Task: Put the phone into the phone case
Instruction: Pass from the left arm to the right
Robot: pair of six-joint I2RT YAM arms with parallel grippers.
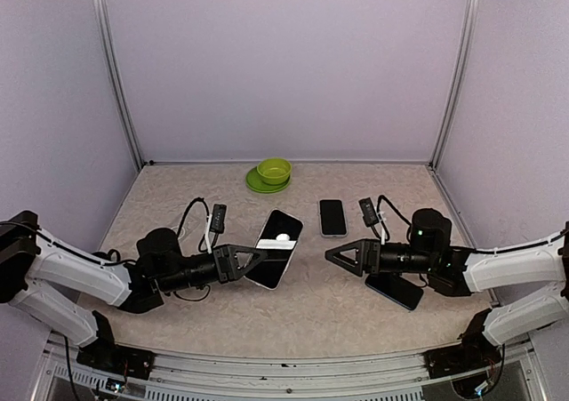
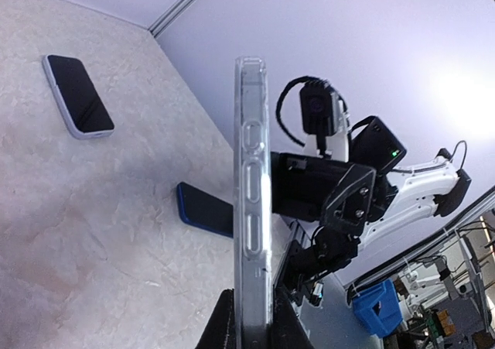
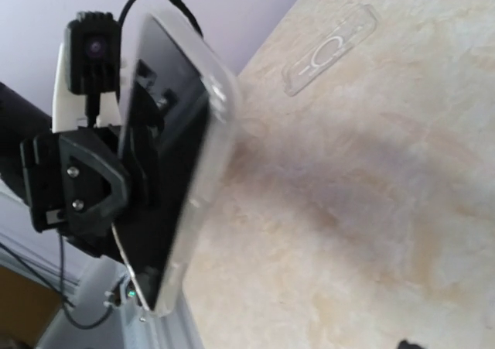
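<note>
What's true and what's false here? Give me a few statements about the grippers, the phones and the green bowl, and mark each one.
1. The left gripper is shut on the clear case. True.
2. The right gripper holds a phone. False: it is open and empty.
3. The green bowl sits on a green plate. True.
4. The blue phone stands upright. False: it lies flat on the table.
</note>
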